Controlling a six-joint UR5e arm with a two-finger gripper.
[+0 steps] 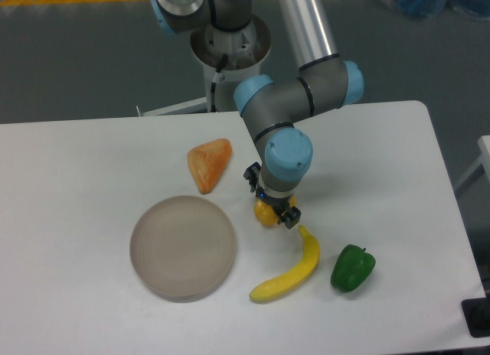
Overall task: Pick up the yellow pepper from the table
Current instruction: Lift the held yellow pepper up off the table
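The yellow pepper (265, 213) is small and lumpy, just right of the plate near the middle of the white table (92, 156). My gripper (273, 208) points straight down over it, and the wrist hides most of the pepper. A black finger (291, 216) is above its right side; the other finger is tucked behind its upper left. The jaws are open above the pepper. I cannot tell whether it rests on the table.
A round grey plate (182, 247) lies left of the gripper. An orange wedge (209, 163) lies behind it. A yellow banana (292, 269) lies just below the gripper and a green pepper (352, 268) to its right.
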